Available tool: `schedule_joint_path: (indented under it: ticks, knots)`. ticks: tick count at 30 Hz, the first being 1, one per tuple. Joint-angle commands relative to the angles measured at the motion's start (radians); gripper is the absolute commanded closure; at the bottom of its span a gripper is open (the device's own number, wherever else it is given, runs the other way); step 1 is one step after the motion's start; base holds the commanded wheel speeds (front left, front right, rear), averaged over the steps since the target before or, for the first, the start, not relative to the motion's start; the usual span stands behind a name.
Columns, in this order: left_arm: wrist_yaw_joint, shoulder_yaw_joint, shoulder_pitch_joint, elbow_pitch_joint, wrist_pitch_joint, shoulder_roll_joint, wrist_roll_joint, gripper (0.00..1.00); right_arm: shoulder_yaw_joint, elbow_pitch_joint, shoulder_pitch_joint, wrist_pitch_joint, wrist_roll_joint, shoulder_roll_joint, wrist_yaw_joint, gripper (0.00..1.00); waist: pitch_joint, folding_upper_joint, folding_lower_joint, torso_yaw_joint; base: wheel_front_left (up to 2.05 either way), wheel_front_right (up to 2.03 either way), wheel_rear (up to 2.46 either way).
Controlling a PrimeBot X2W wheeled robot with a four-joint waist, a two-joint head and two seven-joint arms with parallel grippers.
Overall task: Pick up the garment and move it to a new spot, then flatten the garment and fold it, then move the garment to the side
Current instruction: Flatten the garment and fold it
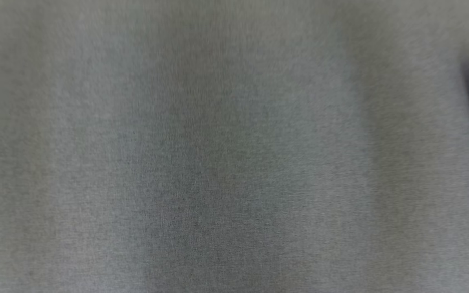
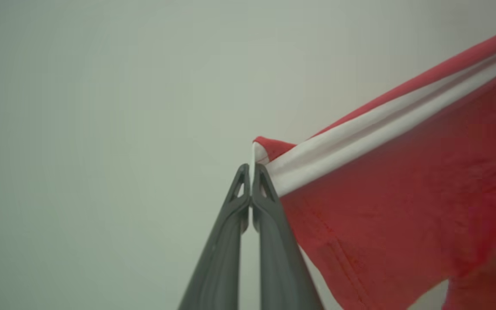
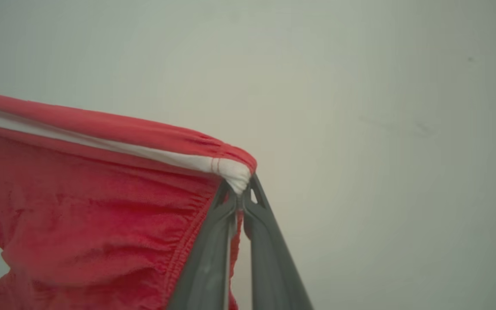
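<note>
One soft red garment (image 2: 403, 193) in left tool (image 2: 251, 170), right tool (image 3: 243, 186)

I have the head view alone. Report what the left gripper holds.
Observer: The left gripper is shut on a corner of the red garment, right at its white band.
Operator: Now the right one.
Observer: The right gripper is shut on another corner, pinching the end of the white band.
Operator: Say how the edge lies.
Observer: In both wrist views the banded edge runs off straight from each pinch, with the red cloth spreading beside it.
</note>
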Motion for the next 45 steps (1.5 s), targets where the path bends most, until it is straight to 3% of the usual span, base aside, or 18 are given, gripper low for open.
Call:
schedule_joint_path:
  ticks: [1,9,17,26,34,45]
  knots:
    - [0.01,0.002,0.017,0.021,-0.003,-0.002,0.008,1.0,-0.006,0.025,0.025,-0.006,0.007,0.014,-0.004,1.0,0.118,-0.0001,-0.0004,0.029,0.0,0.0,0.0]
    - [0.01,-0.018,0.284,0.079,-0.005,-0.081,-0.026,1.0,0.166,0.089,0.252,-0.008,0.066,0.0,-0.004,1.0,0.105,-0.0001,-0.0004,0.041,0.0,0.0,0.0]
    - [0.006,0.019,0.715,0.16,-0.005,-0.236,-0.093,1.0,0.389,0.017,0.626,-0.007,0.265,-0.09,-0.004,1.0,-0.011,-0.0001,-0.0004,0.038,0.0,0.0,0.0]
    - [-0.032,0.102,1.044,0.225,0.002,-0.332,-0.13,1.0,0.411,-0.039,0.94,-0.005,0.389,-0.106,-0.004,1.0,-0.223,-0.0001,-0.0004,0.041,0.0,0.0,0.0]
    - [-0.058,0.15,1.318,0.203,0.0,-0.347,-0.102,1.0,0.434,-0.033,1.25,-0.005,0.476,-0.05,-0.004,1.0,-0.443,-0.0001,-0.0004,0.046,0.0,0.0,0.0]
    - [-0.06,0.201,1.462,0.187,-0.003,-0.36,-0.1,1.0,0.499,-0.044,1.369,-0.006,0.502,-0.044,-0.004,1.0,-0.502,-0.0001,-0.0004,0.03,0.0,0.0,0.0]
